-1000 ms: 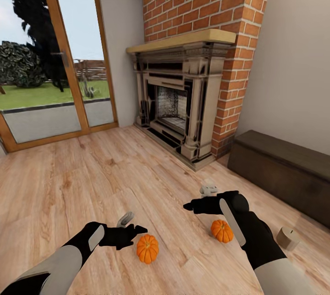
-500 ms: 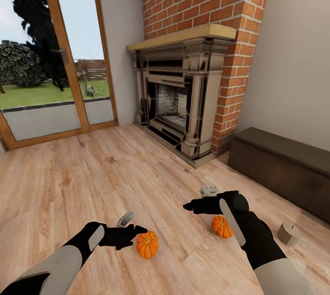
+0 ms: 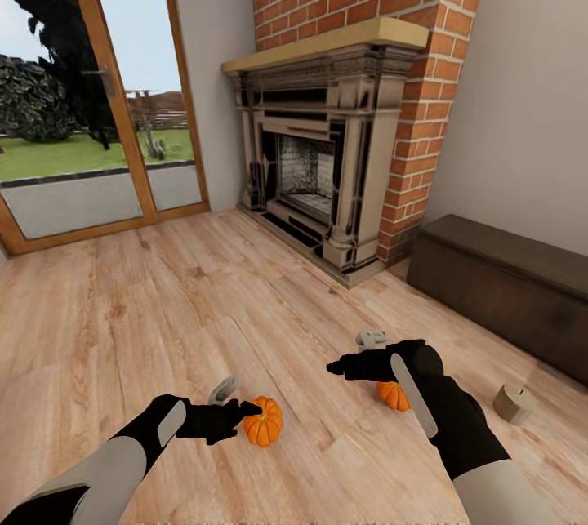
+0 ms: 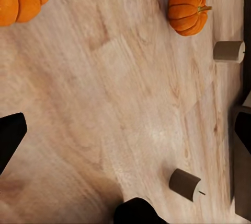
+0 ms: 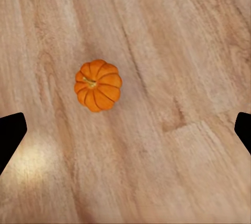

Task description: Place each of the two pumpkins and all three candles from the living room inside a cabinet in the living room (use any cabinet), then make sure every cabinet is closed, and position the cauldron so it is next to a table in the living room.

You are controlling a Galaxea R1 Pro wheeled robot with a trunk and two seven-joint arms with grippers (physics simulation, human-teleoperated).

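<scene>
Down on the wooden floor, one pumpkin sits just beyond the left gripper, whose fingers are spread wide and empty. The second pumpkin lies partly hidden under the right gripper (also wide apart, holding nothing). A candle stands upright near the closed cabinet, beside the fireplace.

One ribbed orange pumpkin sits upright on the floor at the left fingers' tips; another pumpkin below the right fingers; a tan candle beyond.
</scene>
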